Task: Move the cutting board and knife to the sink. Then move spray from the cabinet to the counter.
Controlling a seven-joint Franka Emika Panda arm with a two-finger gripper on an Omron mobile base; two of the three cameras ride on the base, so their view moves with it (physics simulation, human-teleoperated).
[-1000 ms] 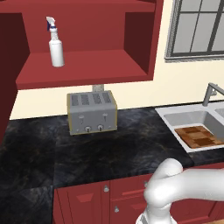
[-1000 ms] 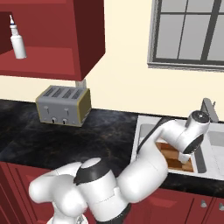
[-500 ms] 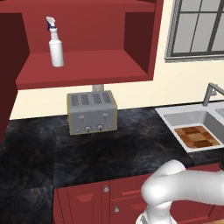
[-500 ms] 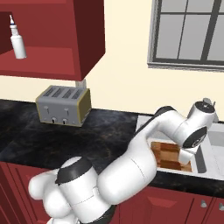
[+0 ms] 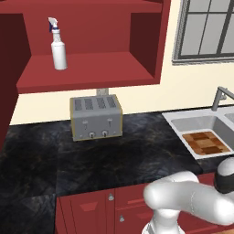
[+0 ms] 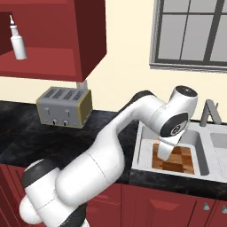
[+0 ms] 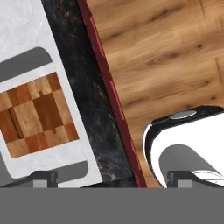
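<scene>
The checkered wooden cutting board (image 5: 205,142) (image 6: 174,159) (image 7: 35,114) lies flat in the white sink (image 5: 192,123) (image 6: 146,148) (image 7: 26,43). I cannot make out the knife. My gripper (image 6: 165,154) (image 7: 111,178) hangs above the counter's front edge and points down, open, with nothing between its widely spread fingertips (image 7: 43,177). The white spray (image 5: 58,45) (image 6: 17,42) stands upright on the open shelf of the dark red cabinet (image 5: 91,68) (image 6: 88,40), far to the left of the gripper. The black counter (image 5: 114,155) (image 6: 88,142) runs below.
A grey toaster (image 5: 96,118) (image 6: 64,106) stands on the counter under the cabinet. The grey faucet (image 5: 221,96) (image 6: 208,113) rises behind the sink, below a window (image 5: 205,32). The hand view looks past the counter's front edge to the wooden floor (image 7: 166,57).
My arm has swung its wrist left and a little up, with the elbow lifting. The cutting board stays in the basin and the gripper stays open.
</scene>
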